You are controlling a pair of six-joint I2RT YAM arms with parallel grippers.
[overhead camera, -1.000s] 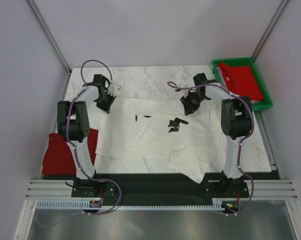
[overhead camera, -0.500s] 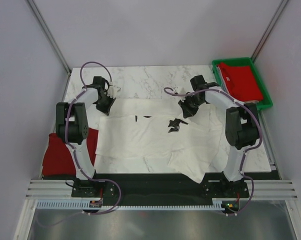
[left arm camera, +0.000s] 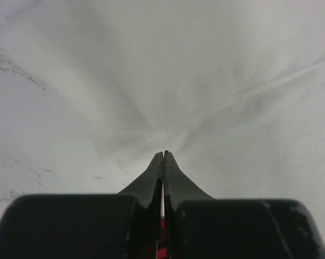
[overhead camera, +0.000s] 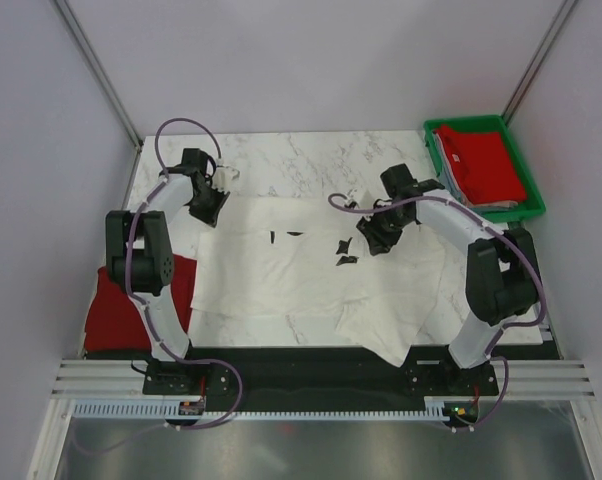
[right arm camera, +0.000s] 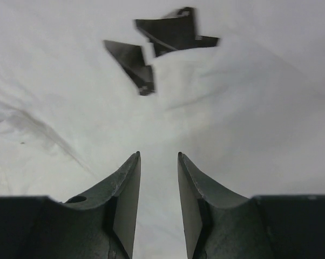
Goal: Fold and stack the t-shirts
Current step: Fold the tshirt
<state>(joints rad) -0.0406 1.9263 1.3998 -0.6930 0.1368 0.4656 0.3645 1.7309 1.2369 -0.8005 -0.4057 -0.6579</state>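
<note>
A white t-shirt (overhead camera: 301,270) with a small dark chest print (overhead camera: 346,250) lies spread across the marble table (overhead camera: 301,155). My left gripper (overhead camera: 209,208) sits at the shirt's far left corner. In the left wrist view its jaws (left arm camera: 163,154) are shut, and creases in the white cloth (left arm camera: 205,65) run into the tips. My right gripper (overhead camera: 374,238) hovers over the shirt just right of the print. In the right wrist view it (right arm camera: 158,155) is open and empty above the cloth (right arm camera: 249,108), with the print (right arm camera: 168,29) beyond the tips.
A red t-shirt (overhead camera: 121,300) hangs over the table's left edge. A green tray (overhead camera: 529,200) at the far right holds a folded red t-shirt (overhead camera: 486,160). Walls close in on both sides.
My right gripper has moved nearer and slightly left, close to the dark print, and its elbow has swung out to the right. My left gripper has stayed at the shirt's corner.
</note>
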